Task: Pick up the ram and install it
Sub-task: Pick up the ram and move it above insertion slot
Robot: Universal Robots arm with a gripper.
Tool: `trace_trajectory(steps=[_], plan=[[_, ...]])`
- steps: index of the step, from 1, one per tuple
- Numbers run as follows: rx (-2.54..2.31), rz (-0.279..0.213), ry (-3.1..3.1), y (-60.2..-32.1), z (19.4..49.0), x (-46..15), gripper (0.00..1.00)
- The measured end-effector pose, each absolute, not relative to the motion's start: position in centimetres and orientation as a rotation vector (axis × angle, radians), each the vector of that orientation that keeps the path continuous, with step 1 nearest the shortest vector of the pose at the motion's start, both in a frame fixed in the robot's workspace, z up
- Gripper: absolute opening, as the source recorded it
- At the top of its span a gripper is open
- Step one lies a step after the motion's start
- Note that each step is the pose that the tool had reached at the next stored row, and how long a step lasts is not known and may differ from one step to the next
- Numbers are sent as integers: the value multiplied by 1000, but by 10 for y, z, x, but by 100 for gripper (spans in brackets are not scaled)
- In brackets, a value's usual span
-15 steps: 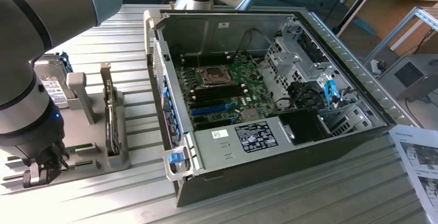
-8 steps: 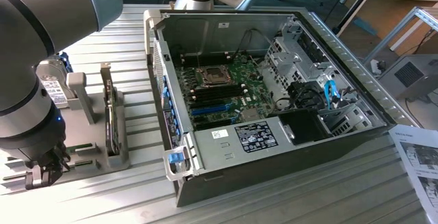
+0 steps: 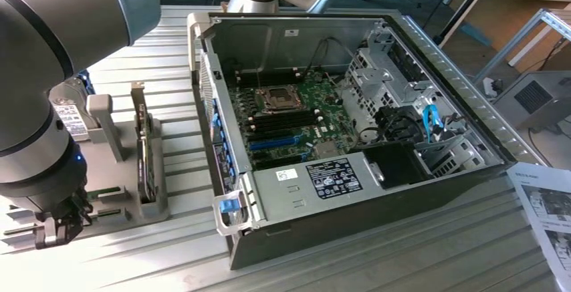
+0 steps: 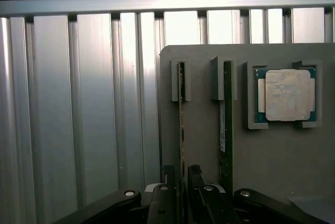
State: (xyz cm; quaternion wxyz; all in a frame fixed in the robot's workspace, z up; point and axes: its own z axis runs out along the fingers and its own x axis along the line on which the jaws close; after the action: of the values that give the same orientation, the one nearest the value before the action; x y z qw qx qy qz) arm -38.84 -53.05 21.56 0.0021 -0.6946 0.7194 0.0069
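At the exterior view's left edge we see the thick grey robot arm (image 3: 36, 71) reaching down. Its black gripper (image 3: 55, 233) hangs in that frame's lower left corner, over the ribbed aluminium table (image 3: 178, 265). Just to the right stands the flat grey plastic holder with upright slotted posts (image 3: 100, 125). In the wrist view, the ram (image 4: 181, 124), a thin, long green circuit-board stick, sits on edge in the holder's slots. The gripper's black fingers (image 4: 168, 182) stand partway apart, one on each side of the stick's line. Its edge shows in the gap between them, and we see nothing held. A second, similar green stick with a white label (image 4: 226, 130) stands parallel to it. This one lies between the ram and a square processor chip with a silver lid (image 4: 289, 96), which is seated in its own recess. Further right, at the centre of the exterior view, the open black-and-silver computer case (image 3: 267, 41) lies on its side. Its green motherboard (image 3: 308, 101) and long black memory slots (image 3: 285, 121) are exposed. At the right edge are a grey vented box (image 3: 535, 98) and, lower, a printed paper sheet (image 3: 546, 212).
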Motion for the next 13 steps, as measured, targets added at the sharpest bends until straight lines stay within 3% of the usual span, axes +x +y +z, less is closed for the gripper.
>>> trace_trajectory(steps=[13], plan=[[-2179, 22, 2257, -530, 215, -388, 24]])
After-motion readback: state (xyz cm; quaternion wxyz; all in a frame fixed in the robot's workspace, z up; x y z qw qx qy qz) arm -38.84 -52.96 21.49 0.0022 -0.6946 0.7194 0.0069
